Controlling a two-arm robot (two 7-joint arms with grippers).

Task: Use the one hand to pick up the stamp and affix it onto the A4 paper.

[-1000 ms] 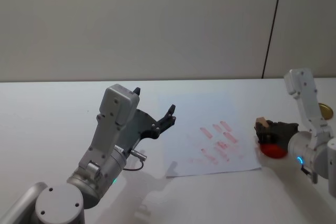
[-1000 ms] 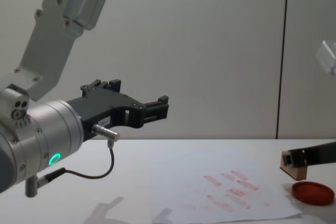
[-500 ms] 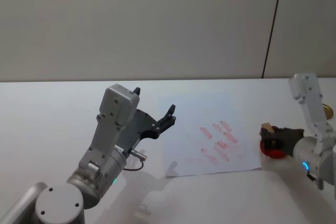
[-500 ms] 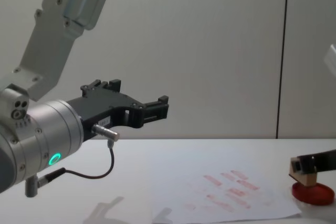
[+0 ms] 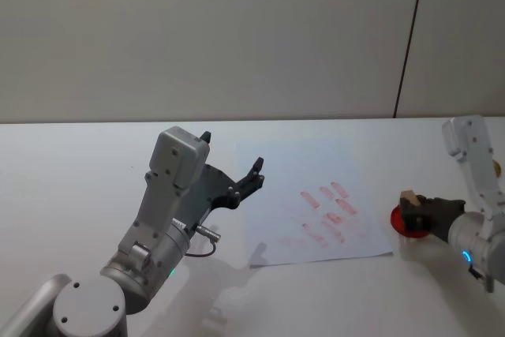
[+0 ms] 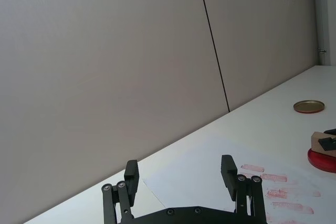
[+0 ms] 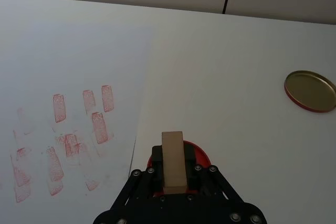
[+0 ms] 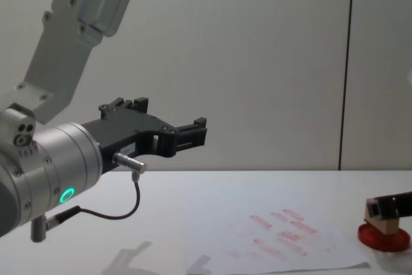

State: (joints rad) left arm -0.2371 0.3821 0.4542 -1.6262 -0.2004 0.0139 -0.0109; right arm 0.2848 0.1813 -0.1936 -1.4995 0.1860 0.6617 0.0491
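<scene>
On the left, my left gripper hangs in the air above the table, near the left edge of the A4 paper, with its two fingers spread wide and nothing in them. It is parked and I leave it alone. In the middle lies the paper, flat, with a bunch of faded red prints on its right half. On the right, just past the paper's right edge, sits the round red ink pad. My right gripper is closed on the stamp, a small wooden block, and holds it down on the ink pad, or so it looks from the chest view. A gold lid lies farther off on the table. I think the step now is getting ink on the stamp. To do it well, I want to press straight down so the whole bottom gets red, then lift straight up so the pad does not slide. After that I should carry the block left to a bare white spot on the paper, keep it level, and push down flat without wiggling, so the print comes out clean.
</scene>
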